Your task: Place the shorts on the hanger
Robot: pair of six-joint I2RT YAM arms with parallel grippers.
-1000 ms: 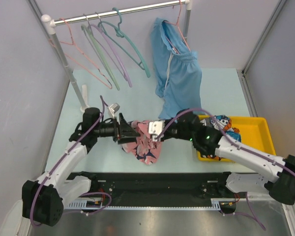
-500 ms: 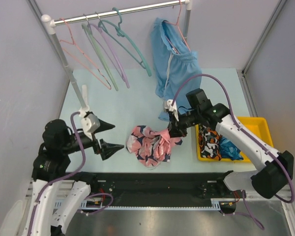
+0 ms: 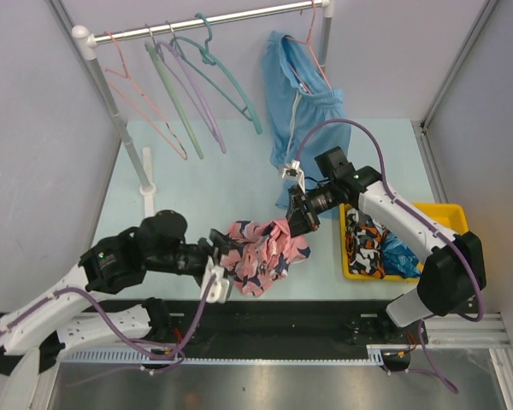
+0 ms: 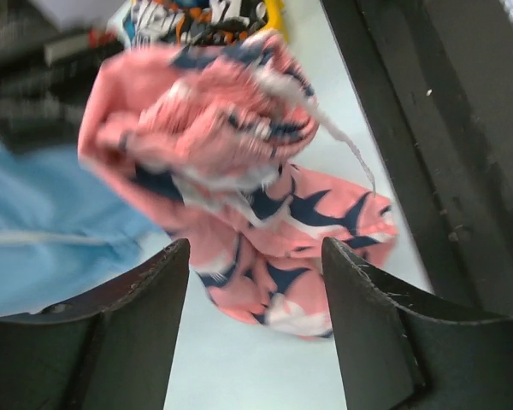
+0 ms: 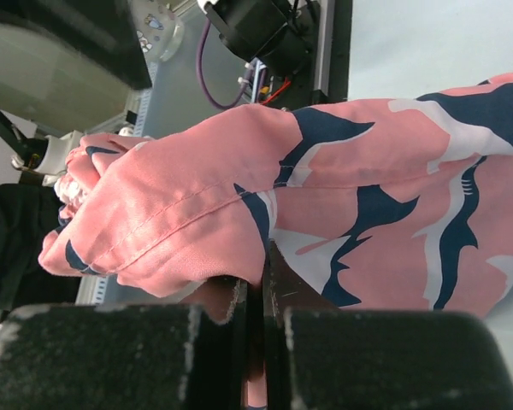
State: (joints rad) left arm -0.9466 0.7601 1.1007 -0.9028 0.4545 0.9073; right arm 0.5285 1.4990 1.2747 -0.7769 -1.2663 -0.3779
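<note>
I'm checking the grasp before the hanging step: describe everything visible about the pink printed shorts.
The shorts are soft pink fabric with navy and white blotches and a thin white cord, bunched in a crumpled heap. The right gripper is shut on one edge, holding it raised; the rest sags toward the table. The left gripper is open at the other side, not clamping it.

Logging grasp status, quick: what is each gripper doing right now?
Left gripper: open, fingers spread, holding nothing.
Right gripper: closed, holding the pink printed shorts.
</note>
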